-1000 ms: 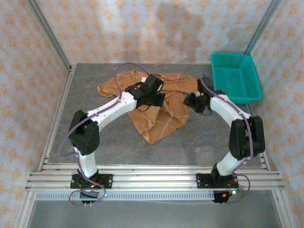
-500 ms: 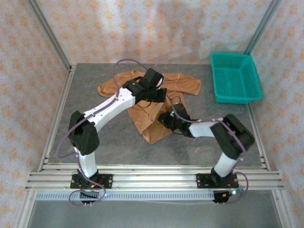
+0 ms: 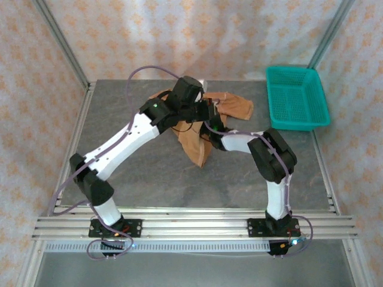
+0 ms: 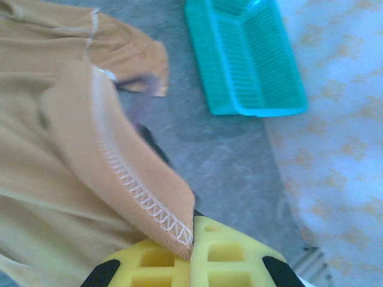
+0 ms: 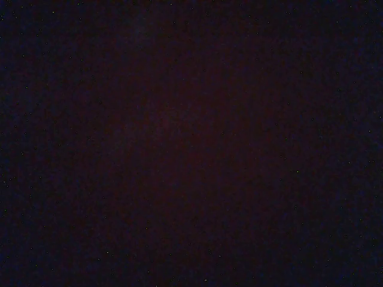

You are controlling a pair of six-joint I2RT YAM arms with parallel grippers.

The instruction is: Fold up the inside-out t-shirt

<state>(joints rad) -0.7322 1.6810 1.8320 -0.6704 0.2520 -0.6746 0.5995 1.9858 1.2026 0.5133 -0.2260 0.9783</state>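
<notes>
Teal plastic basket [image 3: 299,124] at upper right, grey stone-look table [image 3: 155,173] across the middle, patterned beige walls [image 3: 197,36] behind, aluminium rails [image 3: 191,227] along the bottom edge

No legible text or markings

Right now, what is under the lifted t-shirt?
Grey table and the right arm reaching beneath the t-shirt; cloth covers its jaws, so they are unreadable.

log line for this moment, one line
left gripper: shut on t-shirt hem, hem raised | right arm: reaching to t-shirt, jaws unreadable | basket: empty, far right | fold: not done
</notes>
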